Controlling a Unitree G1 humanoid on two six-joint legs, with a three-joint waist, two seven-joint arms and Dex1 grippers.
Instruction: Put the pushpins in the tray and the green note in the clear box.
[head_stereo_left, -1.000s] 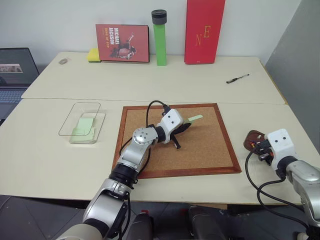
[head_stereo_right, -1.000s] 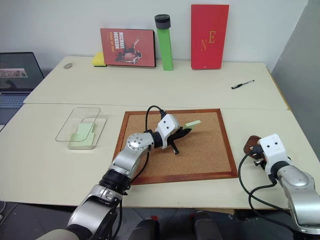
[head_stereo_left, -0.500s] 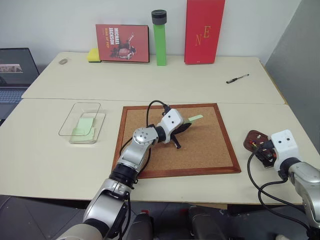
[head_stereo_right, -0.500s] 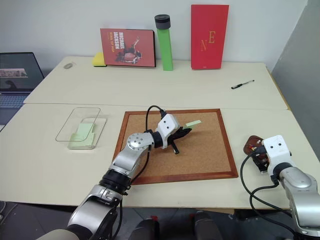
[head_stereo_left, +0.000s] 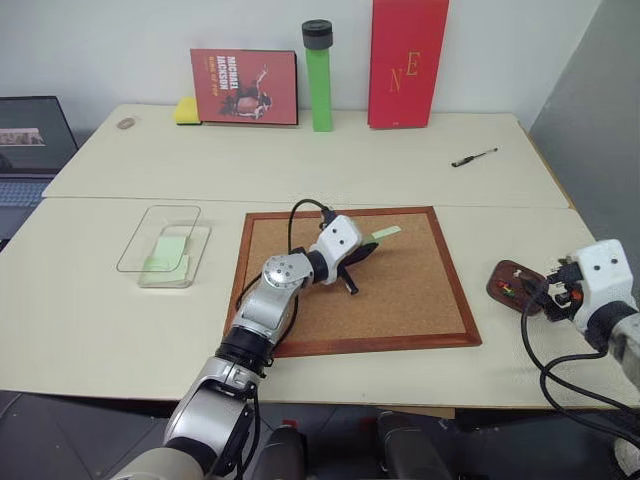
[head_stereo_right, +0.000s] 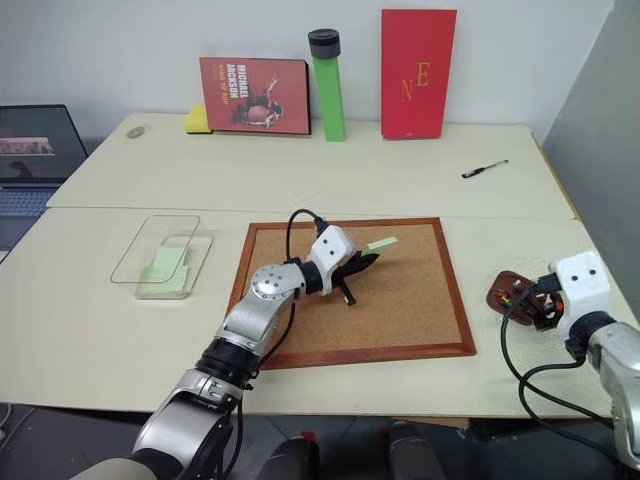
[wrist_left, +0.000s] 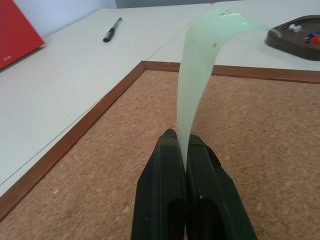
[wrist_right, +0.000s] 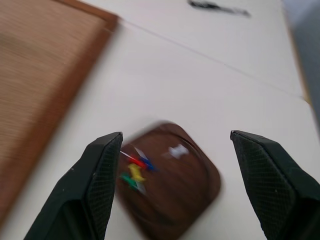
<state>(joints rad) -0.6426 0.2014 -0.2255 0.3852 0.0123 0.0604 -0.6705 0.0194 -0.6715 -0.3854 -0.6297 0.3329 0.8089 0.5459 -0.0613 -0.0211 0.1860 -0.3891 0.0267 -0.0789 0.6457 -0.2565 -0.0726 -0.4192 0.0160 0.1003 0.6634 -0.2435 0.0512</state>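
- Head views: the left gripper (head_stereo_left: 366, 248) is clenched on one end of the green note (head_stereo_left: 386, 233), low over the corkboard (head_stereo_left: 420, 300). The note's long axis runs from the fingers toward the board's far right corner, its free end raised. The right gripper (head_stereo_right: 535, 303) hangs just beside the tray (head_stereo_right: 508, 291) with its jaws spread, holding nothing.
- Also in the head views: the clear box (head_stereo_left: 168, 245) lies on the table (head_stereo_left: 90, 310) well to the left of the board — pale green paper already lies in it. A pen (head_stereo_left: 474, 157), a green cylinder (head_stereo_left: 320, 80) and a red book (head_stereo_left: 408, 62) stand farther back.
- Left wrist view: the black fingers (wrist_left: 165, 195) pinch the note, which curls up and over.
- Right wrist view: between the parted fingers (wrist_right: 95, 185) the blurred tray holds the pushpins (wrist_right: 134, 167) — red, blue, yellow, green and one white.
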